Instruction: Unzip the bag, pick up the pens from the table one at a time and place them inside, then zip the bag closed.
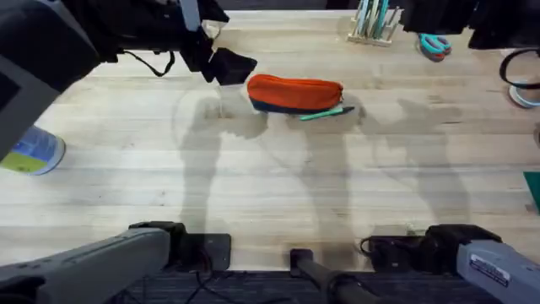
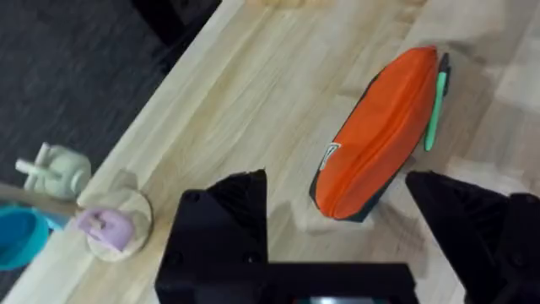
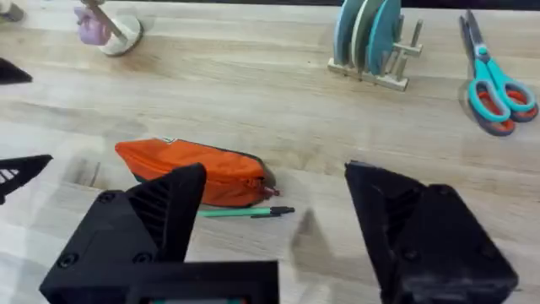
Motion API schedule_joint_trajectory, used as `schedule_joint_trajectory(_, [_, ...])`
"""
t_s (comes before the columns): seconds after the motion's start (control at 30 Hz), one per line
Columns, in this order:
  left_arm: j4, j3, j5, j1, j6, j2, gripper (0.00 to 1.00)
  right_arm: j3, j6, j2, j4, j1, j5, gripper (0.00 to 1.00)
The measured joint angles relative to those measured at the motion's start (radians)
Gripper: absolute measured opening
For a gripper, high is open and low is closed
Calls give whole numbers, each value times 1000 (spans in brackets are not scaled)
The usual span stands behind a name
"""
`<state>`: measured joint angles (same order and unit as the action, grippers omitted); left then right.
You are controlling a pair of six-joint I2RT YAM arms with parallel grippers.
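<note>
The two arm bases sit dark at the near edge of the wide, light wooden plank table [image 1: 270, 194], and a broad stretch of bare wood lies open between them and everything else.

The left gripper [image 1: 221, 64] hangs over the far left part of the table, its black fingers spread wide. Just beyond its fingertips, apart from them, lies the small elongated orange fabric pouch with a dark navy bottom band [image 1: 294, 93]; in the left wrist view the pouch [image 2: 380, 135] lies flat on the wood with one end nearest the fingertips. A thin mint-green stick pen [image 1: 323, 112] lies along the pouch's near long side, touching it or just beside it.

The right gripper [image 3: 274, 224] has its black fingers spread as well, above the table, with the pouch [image 3: 194, 173] and pen [image 3: 245, 212] a little ahead of it.

Further off, near the table's far edge, stand a small wooden rack holding teal discs [image 3: 371, 38] and teal-handled scissors [image 3: 494, 76]. The table's far edge drops to dark floor.
</note>
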<state>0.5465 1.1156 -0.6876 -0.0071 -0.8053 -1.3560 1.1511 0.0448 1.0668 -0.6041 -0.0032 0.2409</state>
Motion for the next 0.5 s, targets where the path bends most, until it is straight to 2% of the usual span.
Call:
schedule_joint_trajectory(0.2, [-9,0,-25,0,-50,-12,993,0,0,0,0,0,0,997])
schedule_joint_trajectory(0.5, [-7,0,-34,0,-64,-14,993,0,0,0,-3,0,0,997])
